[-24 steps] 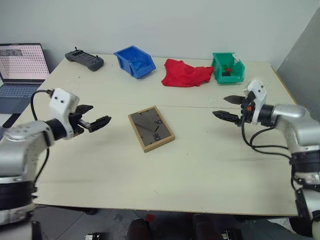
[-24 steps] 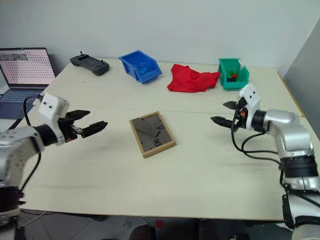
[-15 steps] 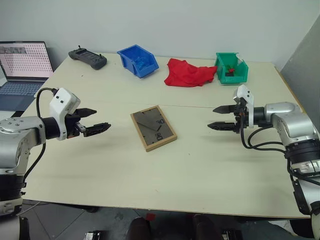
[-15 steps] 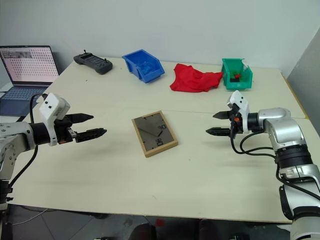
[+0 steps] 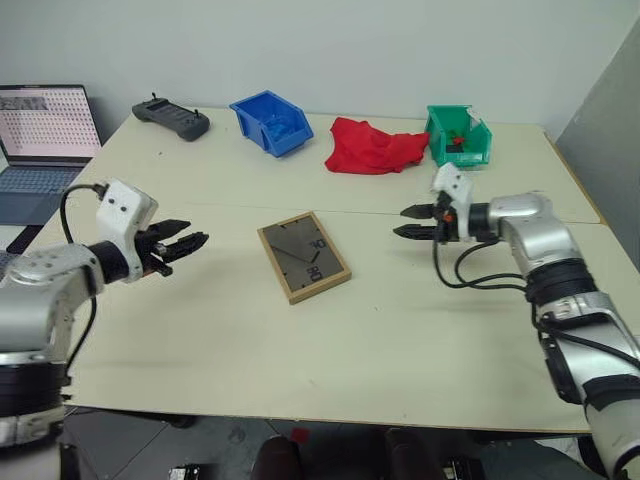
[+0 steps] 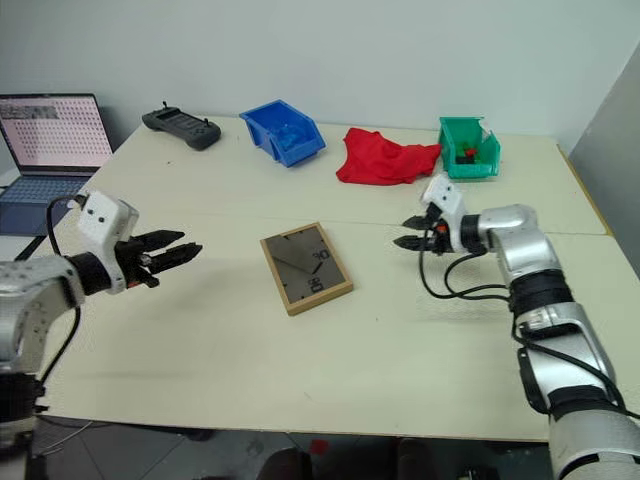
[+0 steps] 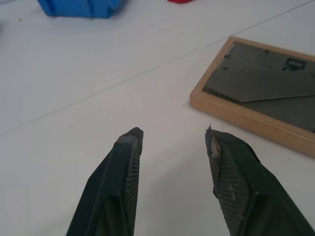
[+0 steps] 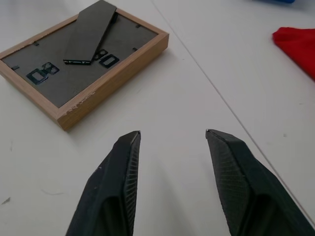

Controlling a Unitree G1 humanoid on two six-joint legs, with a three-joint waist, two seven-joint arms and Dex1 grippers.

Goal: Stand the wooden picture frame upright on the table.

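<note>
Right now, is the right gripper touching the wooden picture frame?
Apart. In the right wrist view the right gripper is open, with bare table between its fingertips and the wooden picture frame, which lies flat, back panel up.

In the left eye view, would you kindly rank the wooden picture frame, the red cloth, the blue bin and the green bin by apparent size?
1. Red cloth and wooden picture frame: look alike; the frame lies nearer the camera, so unsure.
2. Blue bin.
3. Green bin, slightly smaller than the blue bin.
</note>
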